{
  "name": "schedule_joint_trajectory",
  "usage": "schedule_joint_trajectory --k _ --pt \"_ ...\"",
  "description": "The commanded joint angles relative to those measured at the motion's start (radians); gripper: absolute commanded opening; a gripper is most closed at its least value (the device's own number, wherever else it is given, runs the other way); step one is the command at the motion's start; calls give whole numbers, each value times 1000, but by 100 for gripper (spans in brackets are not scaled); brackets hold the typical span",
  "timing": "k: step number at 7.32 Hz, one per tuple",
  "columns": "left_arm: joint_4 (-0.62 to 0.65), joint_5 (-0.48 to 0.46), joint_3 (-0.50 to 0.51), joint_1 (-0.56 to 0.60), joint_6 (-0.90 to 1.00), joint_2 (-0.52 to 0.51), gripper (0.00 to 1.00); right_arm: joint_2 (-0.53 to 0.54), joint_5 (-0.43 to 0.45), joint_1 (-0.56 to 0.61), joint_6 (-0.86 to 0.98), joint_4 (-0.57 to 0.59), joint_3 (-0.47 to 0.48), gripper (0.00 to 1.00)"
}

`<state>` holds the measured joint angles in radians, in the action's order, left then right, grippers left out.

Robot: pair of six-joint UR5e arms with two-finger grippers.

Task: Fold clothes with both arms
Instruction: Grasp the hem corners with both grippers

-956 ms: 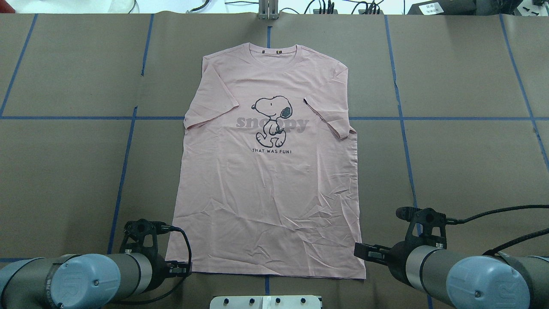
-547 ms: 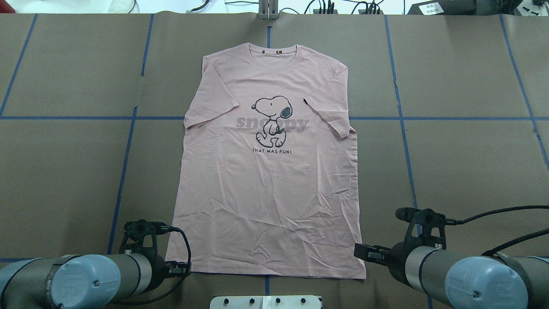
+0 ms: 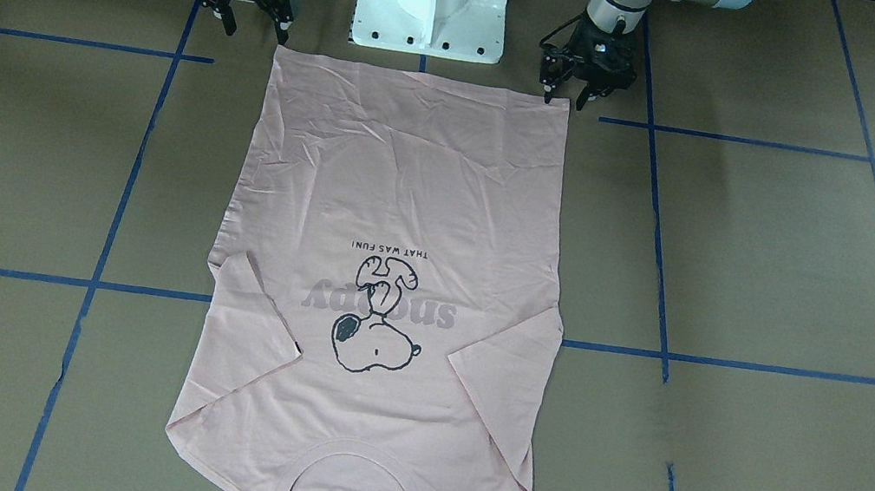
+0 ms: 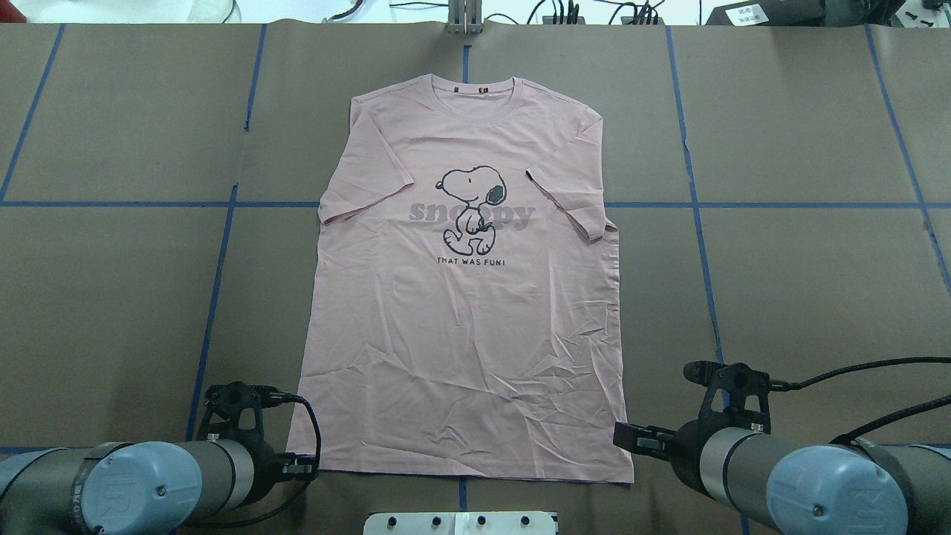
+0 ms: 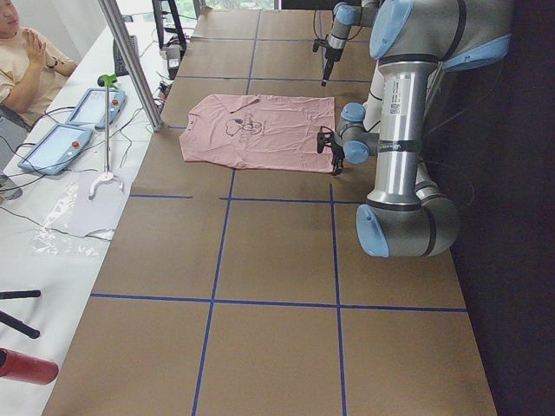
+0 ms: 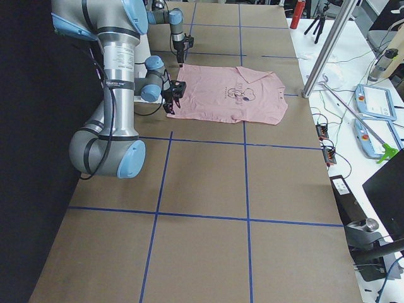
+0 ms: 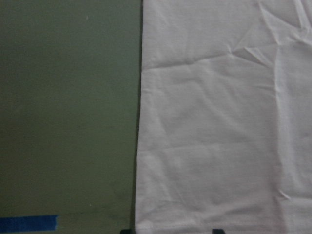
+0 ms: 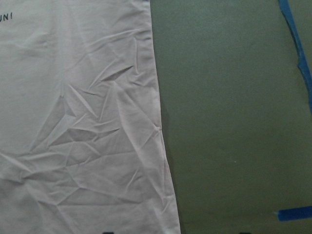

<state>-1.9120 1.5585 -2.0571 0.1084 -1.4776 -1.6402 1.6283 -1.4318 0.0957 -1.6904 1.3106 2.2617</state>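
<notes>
Pale pink T-shirt lies flat, print up, mid-worktop. Its long axis runs straight away from the robot, collar far, hem near. Over the last second the left claw has edged slightly outward at its hem corner; the shirt has not moved. Left and right claw are both spread, holding nothing — folding has begun, both sleeves already folded in over the chest.
</notes>
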Motion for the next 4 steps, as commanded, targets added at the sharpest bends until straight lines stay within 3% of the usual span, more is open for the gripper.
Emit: schedule_joint_trajectory --k 1,4 --pt "1 0 0 -3 -6 0 31 1 1 -1 0 1 -1 89" --pt "1 0 0 -4 -6 -1 9 1 1 -1 0 -1 -4 89"
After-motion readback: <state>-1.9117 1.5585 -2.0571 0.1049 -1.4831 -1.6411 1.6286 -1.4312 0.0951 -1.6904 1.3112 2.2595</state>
